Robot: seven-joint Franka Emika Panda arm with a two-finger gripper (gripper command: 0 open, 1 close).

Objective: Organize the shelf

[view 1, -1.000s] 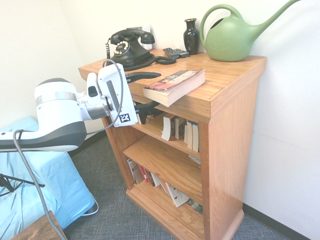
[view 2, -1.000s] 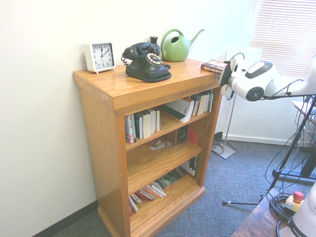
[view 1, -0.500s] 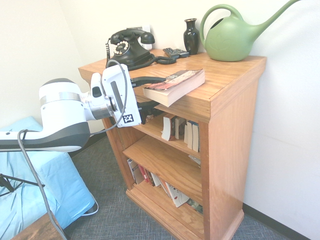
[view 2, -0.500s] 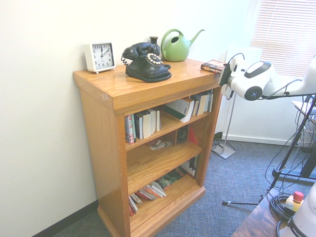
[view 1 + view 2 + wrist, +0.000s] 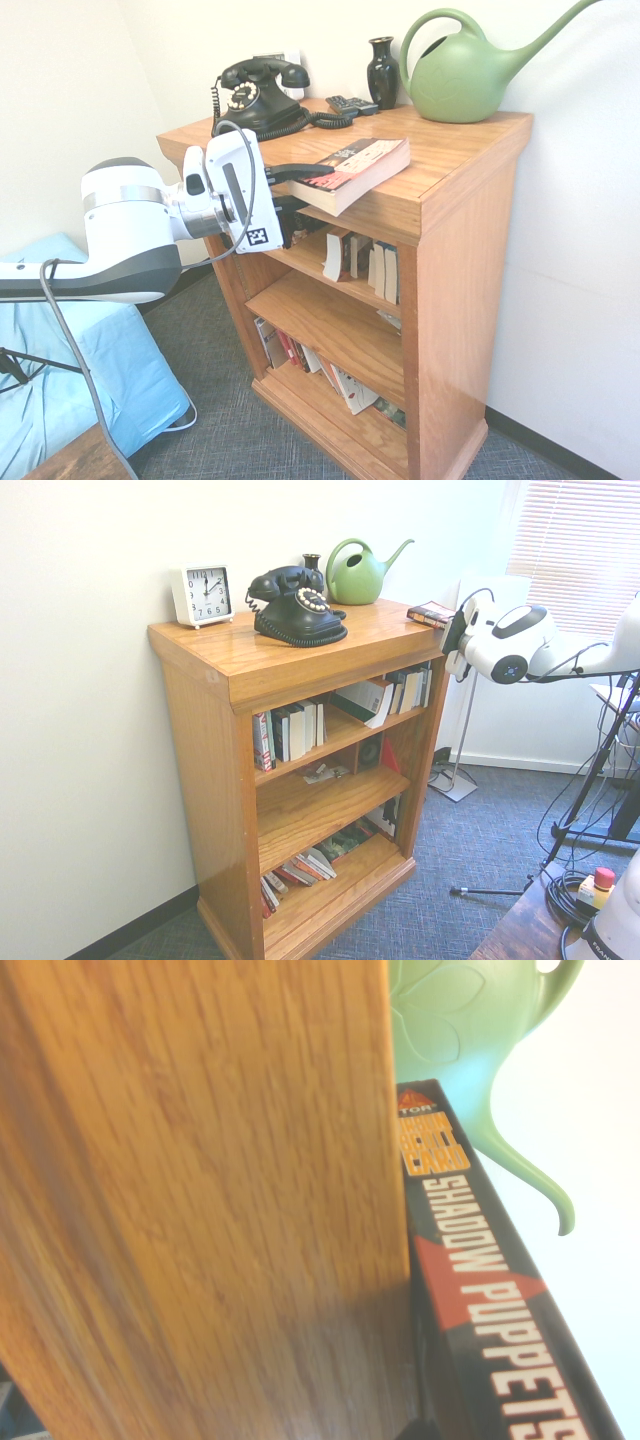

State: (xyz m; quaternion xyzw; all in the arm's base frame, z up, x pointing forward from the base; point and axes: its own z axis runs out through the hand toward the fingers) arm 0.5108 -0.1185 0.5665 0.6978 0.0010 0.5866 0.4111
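The shelf point(image 5: 455, 270) is an orange-brown wooden bookcase with a thick flat top and three tiers; its whole front also shows point(image 5: 215, 780). A paperback book point(image 5: 362, 162) lies flat on the top, its near end overhanging the front edge. My gripper point(image 5: 298, 193) comes in level from the left. One dark finger lies on the cover and the other sits under the overhang, so it is closing on that end. The second exterior view shows the book point(image 5: 430, 612) at the top's right corner. In the wrist view, the book's spine point(image 5: 480, 1310) runs beside the shelf's wood point(image 5: 200, 1210).
On the top stand a black rotary phone point(image 5: 256, 94), a dark vase point(image 5: 382, 70), a green watering can point(image 5: 462, 78), a remote point(image 5: 351, 104) and a white clock point(image 5: 202, 594). Books stand and lean in the tiers point(image 5: 362, 262). A blue-covered surface point(image 5: 70, 380) lies lower left.
The gripper moved in toward the book's overhanging end and its fingers are closing from wide open onto it. The book's near end shifted slightly.
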